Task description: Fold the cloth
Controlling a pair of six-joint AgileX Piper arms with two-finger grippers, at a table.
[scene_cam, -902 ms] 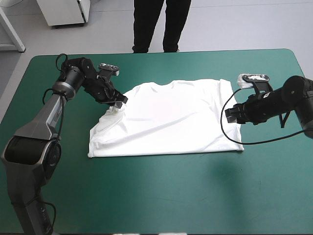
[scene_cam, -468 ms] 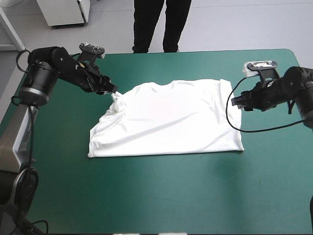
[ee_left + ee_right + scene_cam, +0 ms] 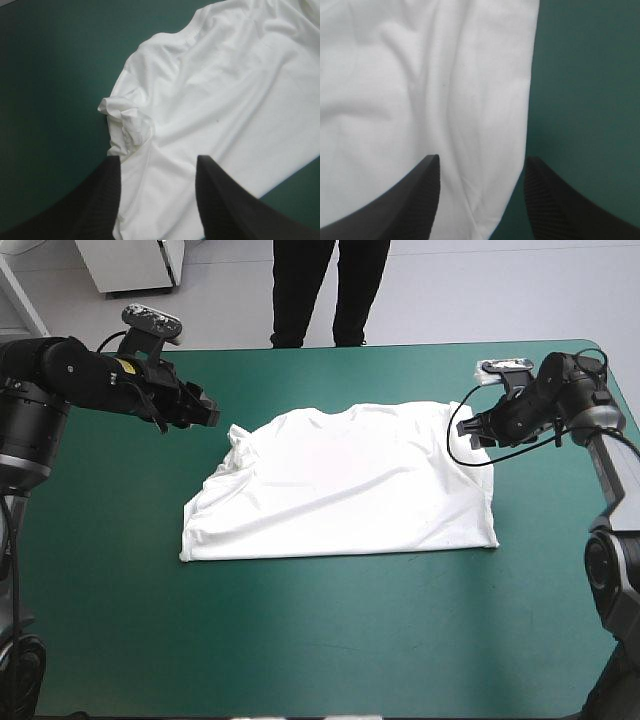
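We see the white T-shirt (image 3: 350, 485) spread flat near the middle of the teal-green cover (image 3: 330, 640), with its collar (image 3: 335, 412) toward 12 o'clock. The sleeve (image 3: 238, 445) at its 10 o'clock corner is crumpled. The left gripper (image 3: 208, 416) hangs just beyond this sleeve, at 10 o'clock from the shirt; its fingers (image 3: 90, 210) stand apart and hold nothing. The right gripper (image 3: 476, 437) is at 2 o'clock, over the shirt's side edge. Its fingers (image 3: 415, 205) are also apart, and they do not clamp the cloth.
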